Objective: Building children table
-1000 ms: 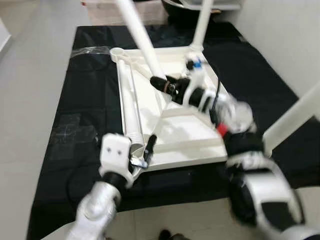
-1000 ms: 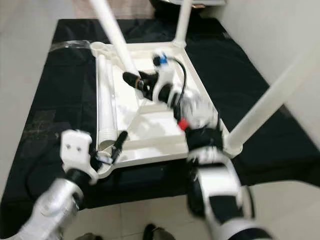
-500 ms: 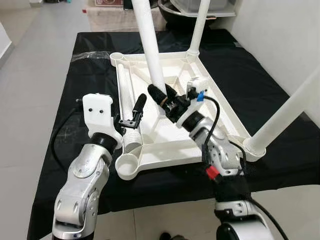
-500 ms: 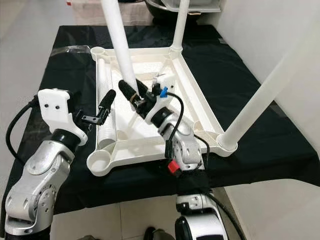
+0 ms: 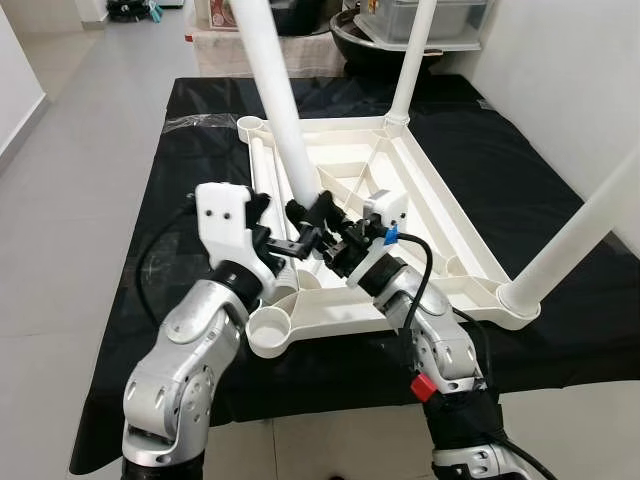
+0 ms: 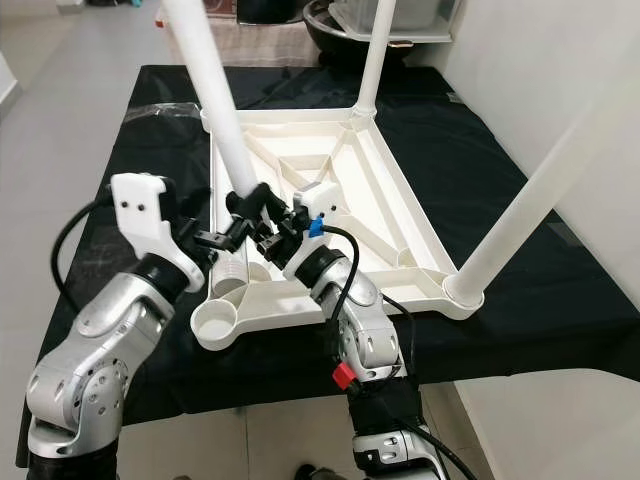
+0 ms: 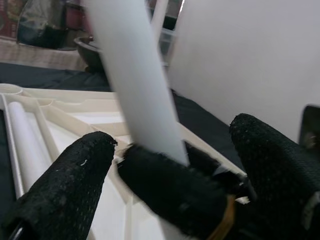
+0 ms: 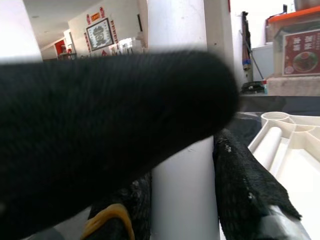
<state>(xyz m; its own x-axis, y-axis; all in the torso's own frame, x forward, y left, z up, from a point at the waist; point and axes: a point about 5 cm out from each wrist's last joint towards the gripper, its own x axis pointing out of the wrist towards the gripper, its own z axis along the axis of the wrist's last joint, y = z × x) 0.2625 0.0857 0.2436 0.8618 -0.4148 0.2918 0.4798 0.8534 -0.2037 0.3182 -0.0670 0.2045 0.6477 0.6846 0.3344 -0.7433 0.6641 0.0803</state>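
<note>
Black-covered worktop (image 5: 150,180) under everything, grey floor around it. On the cloth, white plastic tabletop (image 5: 440,215) lying upside down, ribbed underside up like a shallow tray. Two legs fitted upright in sockets on the robot's right side: far leg (image 5: 412,55) at the far corner, near leg (image 5: 585,228) at the near corner. Round socket (image 5: 268,327) at the near left corner open, nothing in it. Loose leg (image 5: 265,175) lying flat inside the tabletop along its left edge. Tilted leg (image 5: 275,95) slanting up over the middle, lower end held in the air above the ribs.

Right pincer (image 5: 312,212) closed around the tilted leg's lower end, one black finger on each side of the tube. Left pincer (image 5: 305,238) just beside it on the near left, fingers (image 7: 65,185) spread apart with the tilted leg and a right finger between them; contact with the leg unclear.

Clear bin and dark bowl (image 5: 365,30) beyond the worktop's far end.
</note>
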